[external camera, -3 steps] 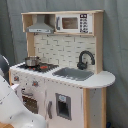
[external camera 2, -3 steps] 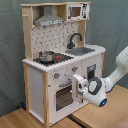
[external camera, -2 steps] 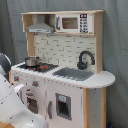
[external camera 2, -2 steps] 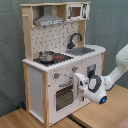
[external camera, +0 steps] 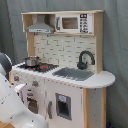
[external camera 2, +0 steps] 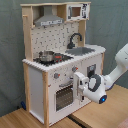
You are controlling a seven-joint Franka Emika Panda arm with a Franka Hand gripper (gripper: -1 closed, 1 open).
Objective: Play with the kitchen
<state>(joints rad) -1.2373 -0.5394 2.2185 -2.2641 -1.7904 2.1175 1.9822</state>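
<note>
One gripper (external camera 2: 78, 84) at the kitchen (external camera 2: 60, 55) oven front; pot (external camera 2: 47, 55) on stove.

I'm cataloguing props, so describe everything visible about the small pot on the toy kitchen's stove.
The small pot looks like shiny silver metal, round and low, with no lid visible. It stands upright on the dark cooktop, at the end of the counter far from the sink and below the grey hood. In the second exterior view it shows a side handle. Only the cooktop touches it; the gripper is lower, at the oven front.
</note>
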